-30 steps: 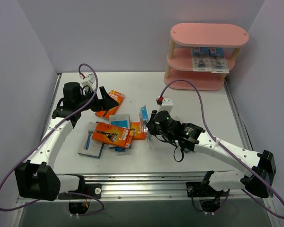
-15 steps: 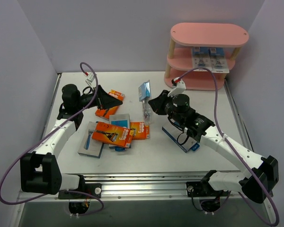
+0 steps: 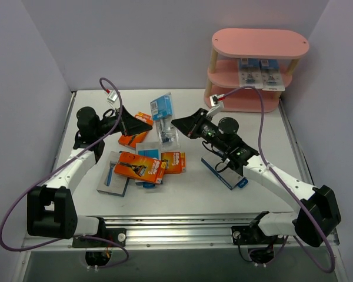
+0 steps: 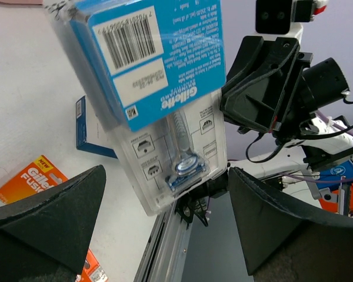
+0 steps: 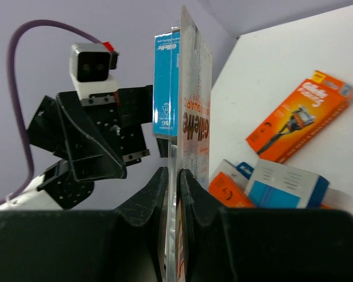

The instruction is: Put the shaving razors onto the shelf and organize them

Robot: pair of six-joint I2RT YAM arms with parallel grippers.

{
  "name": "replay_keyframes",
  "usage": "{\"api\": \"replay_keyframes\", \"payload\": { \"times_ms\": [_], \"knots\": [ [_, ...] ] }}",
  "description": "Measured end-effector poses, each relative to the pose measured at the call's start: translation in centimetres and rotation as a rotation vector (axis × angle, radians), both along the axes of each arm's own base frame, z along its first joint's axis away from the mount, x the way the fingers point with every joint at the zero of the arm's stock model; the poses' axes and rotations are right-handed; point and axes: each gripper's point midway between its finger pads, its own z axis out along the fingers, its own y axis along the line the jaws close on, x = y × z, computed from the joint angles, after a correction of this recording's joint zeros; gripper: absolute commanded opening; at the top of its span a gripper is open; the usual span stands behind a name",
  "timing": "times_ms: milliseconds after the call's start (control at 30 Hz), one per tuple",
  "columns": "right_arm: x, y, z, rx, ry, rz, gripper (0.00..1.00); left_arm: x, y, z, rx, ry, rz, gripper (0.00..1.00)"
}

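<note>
Right now your right end effector [image 3: 177, 122] is clamped on one edge of a white-blue Gillette blister card [image 3: 163, 115], holding it up above the table [image 3: 188, 197] near the centre of the top view. Just left of the card, your left end effector [image 3: 140, 121] gapes wide and grips nothing, poised over an orange box [image 3: 146, 118]. Below it, left of centre, more orange packs [image 3: 140, 166] and blue-grey boxes [image 3: 113, 175] lie in a loose pile. At the upper right stands the pink shelf [image 3: 259, 44], with two blister cards [image 3: 260, 75] on its middle tier.
</note>
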Motion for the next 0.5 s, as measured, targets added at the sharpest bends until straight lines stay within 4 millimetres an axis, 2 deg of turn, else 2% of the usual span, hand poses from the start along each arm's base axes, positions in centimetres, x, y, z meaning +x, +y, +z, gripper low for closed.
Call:
{"api": "replay_keyframes", "payload": {
  "times_ms": [200, 500],
  "knots": [
    [-0.9, 1.9, 0.0, 0.102, 0.006, 0.114, 0.00, -0.3, 0.0, 0.2, -0.016, -0.008, -0.012, 0.94],
    [-2.6, 2.4, 2.3, 0.224, -0.045, 0.206, 0.00, -0.3, -0.1, 0.3, -0.018, -0.016, -0.015, 0.95]
  ]
}}
